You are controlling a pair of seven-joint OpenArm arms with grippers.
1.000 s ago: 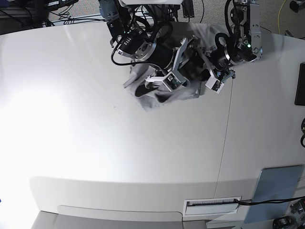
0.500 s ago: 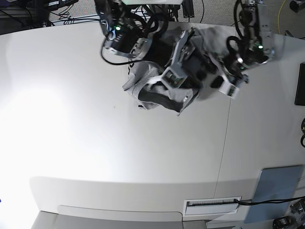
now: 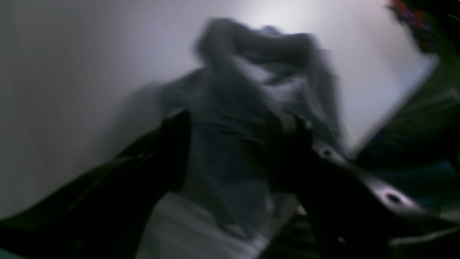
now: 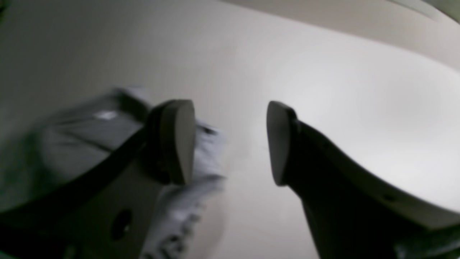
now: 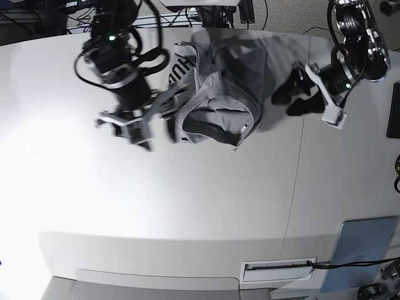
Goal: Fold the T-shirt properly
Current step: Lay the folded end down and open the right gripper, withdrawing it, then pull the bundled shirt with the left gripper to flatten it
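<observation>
The T-shirt (image 5: 219,94), soft and limp, lies crumpled on the counter (image 5: 206,200). Both the left pincer (image 5: 299,94) at 3 o'clock and the right pincer (image 5: 147,122) at 9 o'clock are released and hold nothing. I think the ribbed collar or hem edges give the best hold.

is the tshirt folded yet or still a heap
Still a heap: the T-shirt lies bunched and rumpled on the table, with uneven overlapping layers.
</observation>
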